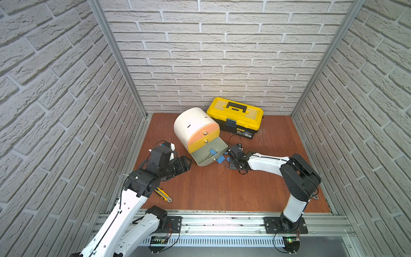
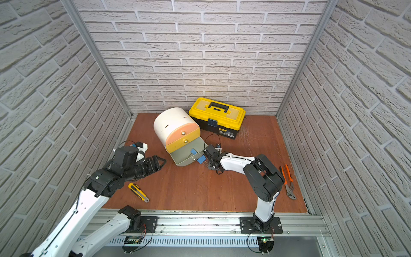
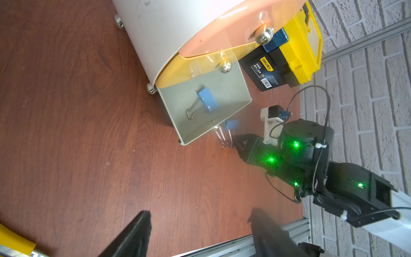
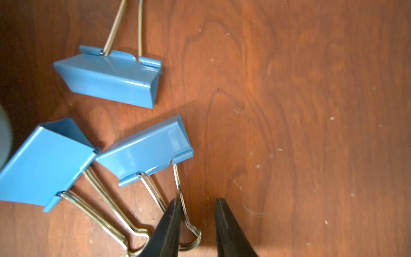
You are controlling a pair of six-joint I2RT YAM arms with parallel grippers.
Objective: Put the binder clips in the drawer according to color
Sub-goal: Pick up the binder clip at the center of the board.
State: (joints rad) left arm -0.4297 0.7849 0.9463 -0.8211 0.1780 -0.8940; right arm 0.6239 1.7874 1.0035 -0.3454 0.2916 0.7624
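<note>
The white drum-shaped drawer (image 1: 191, 124) lies on the floor with its grey bottom drawer (image 1: 203, 160) pulled out. One blue binder clip (image 1: 213, 152) (image 3: 207, 99) lies inside it. Three more blue binder clips lie on the wood just outside the drawer front (image 4: 111, 77) (image 4: 44, 164) (image 4: 146, 149). My right gripper (image 4: 196, 204) is low over them. Its jaws stand a narrow gap apart, and the wire handle of the middle clip lies between them against one finger. My left gripper (image 3: 201, 222) hovers open and empty left of the drawer (image 2: 175, 126).
A yellow-black toolbox (image 1: 235, 115) stands behind the drawer against the back wall. A yellow utility knife (image 2: 138, 192) lies on the floor near the left arm. Orange-handled pliers (image 2: 288, 180) lie at the right, behind the right arm. Brick walls close three sides.
</note>
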